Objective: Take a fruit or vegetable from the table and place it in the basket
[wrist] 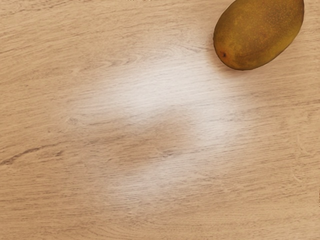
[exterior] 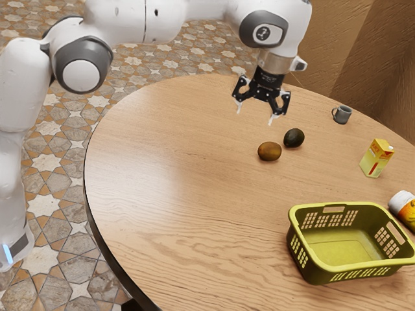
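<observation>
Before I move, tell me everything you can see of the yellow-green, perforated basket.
The yellow-green basket is roughly rectangular with rounded corners, and looks like plastic. It has a smooth, raised rim, walls pierced by grids of small holes, and longer slots high in two walls, perhaps handholds. It stands upright on the brown wooden table, its floor bare. Close by is a white-topped, orange-labelled container; I can't tell whether they touch. The black two-finger gripper is well clear.

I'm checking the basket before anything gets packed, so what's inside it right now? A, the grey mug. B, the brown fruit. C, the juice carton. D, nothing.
D: the green basket's floor is bare, while the brown fruit lies outside it on the table.
</observation>
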Controlling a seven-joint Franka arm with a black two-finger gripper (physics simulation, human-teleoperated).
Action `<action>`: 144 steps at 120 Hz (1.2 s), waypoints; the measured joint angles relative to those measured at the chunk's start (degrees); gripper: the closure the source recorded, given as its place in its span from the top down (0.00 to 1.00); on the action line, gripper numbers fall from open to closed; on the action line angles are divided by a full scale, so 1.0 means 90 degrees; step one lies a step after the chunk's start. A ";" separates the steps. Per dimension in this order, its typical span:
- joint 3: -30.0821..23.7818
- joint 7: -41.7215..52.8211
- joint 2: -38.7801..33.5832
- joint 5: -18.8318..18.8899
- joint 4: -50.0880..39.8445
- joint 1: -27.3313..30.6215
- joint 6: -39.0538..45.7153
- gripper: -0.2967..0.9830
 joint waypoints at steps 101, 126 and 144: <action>-0.0445 0.4973 0.1010 -0.0049 0.0041 0.0981 0.1734 0.77; -0.0463 0.5775 0.1188 -0.0047 0.0058 0.1075 0.1973 0.77; -0.0568 0.6228 0.1498 -0.0054 0.0063 0.1026 0.2261 0.77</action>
